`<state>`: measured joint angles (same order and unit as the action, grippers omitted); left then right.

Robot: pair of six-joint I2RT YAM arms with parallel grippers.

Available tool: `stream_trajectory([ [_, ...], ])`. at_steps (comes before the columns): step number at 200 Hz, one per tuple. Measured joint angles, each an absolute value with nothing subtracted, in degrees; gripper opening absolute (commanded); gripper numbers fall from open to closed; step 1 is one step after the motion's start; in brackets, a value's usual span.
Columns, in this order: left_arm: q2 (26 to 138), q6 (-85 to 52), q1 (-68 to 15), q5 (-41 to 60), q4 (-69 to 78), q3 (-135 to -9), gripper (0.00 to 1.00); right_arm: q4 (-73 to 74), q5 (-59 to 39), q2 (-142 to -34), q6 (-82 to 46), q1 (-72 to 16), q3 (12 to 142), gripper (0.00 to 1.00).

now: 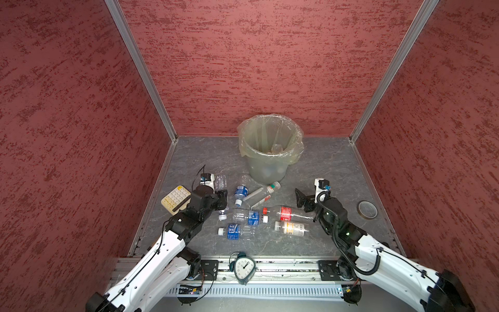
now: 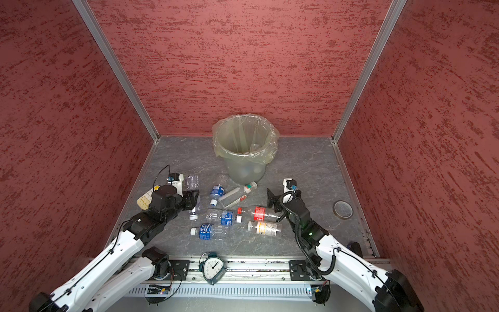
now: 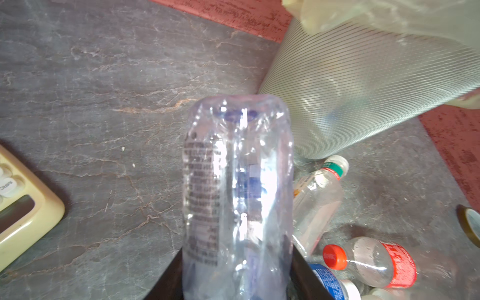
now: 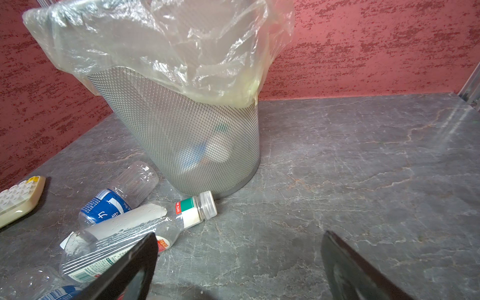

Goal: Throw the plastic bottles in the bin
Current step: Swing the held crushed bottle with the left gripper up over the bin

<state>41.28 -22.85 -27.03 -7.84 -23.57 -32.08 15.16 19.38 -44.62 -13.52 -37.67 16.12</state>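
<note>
You have the left hand (image 3: 237, 281) clenched around the body of a clear bottle (image 3: 236, 181): likely empty, light, thin-walled, slick; squeeze gently. Right hand (image 4: 239, 259) spread, empty.

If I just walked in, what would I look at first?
Probably the big bin with its yellowish bag, standing at the back middle of the table, and the bottles lying scattered in front of it. Then the left tool, shut on a clear bottle on the left side, and the teal alarm clock at the near edge.
</note>
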Motion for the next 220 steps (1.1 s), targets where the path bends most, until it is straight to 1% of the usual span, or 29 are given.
stream_trajectory([
  [87, 29.4, -22.5, -32.6, -10.1, -24.4, -30.8, 0.51, 15.2, 19.3, -44.6, -13.5, -37.7, 16.1, 0.98],
  [137, 26.5, -22.6, -35.4, -11.8, -26.1, -31.0, 0.52, 15.2, 19.2, -44.7, -13.5, -37.7, 16.1, 0.98],
  [185, 28.3, -22.5, -37.3, -13.0, -26.0, -35.0, 0.52, 15.2, 19.2, -44.8, -13.5, -37.7, 16.1, 0.98],
  [220, 37.5, -21.0, -37.5, -12.9, -22.3, -43.0, 0.52, 15.2, 19.2, -44.7, -13.5, -37.7, 16.1, 0.98],
])
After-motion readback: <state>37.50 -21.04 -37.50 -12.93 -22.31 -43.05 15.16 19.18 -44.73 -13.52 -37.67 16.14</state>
